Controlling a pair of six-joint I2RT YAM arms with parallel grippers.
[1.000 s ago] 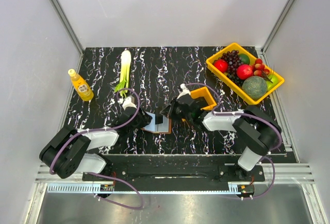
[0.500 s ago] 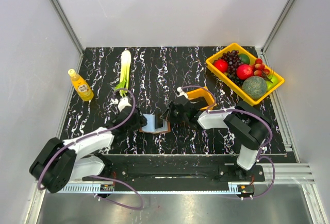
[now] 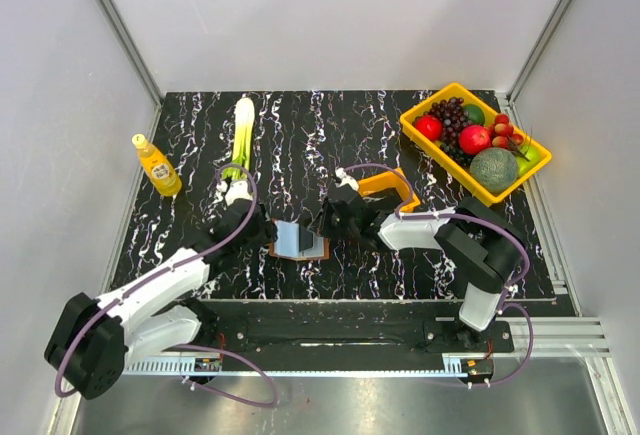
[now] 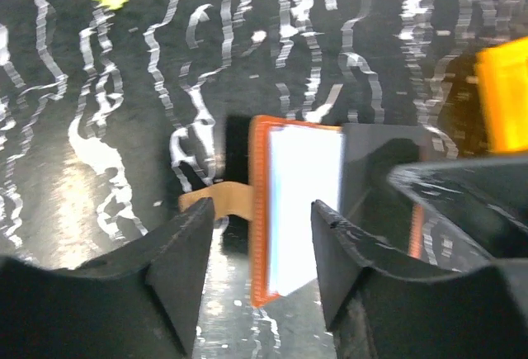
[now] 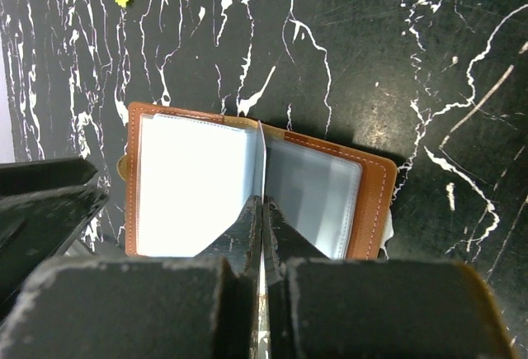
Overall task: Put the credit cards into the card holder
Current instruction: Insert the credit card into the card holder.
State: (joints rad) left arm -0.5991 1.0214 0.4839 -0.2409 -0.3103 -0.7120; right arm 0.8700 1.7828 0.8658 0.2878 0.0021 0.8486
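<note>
Since a second ago the left arm has been stretched out longer and lower, and the right gripper point(image 5: 262, 206) has barely moved, staying at the wallet's right side. The wallet is laid open on the table point(image 3: 300, 125) between the two grippers, its pale sleeves turned upward. The right gripper's fingers are pressed together on a thin card point(image 5: 260, 157), which is seen edge-on and held upright over the wallet's fold. The left gripper point(image 4: 262, 210) is held low at the wallet's left edge, its fingers spread with that edge between them. Whether further cards are tucked into the sleeves cannot be told.
</note>
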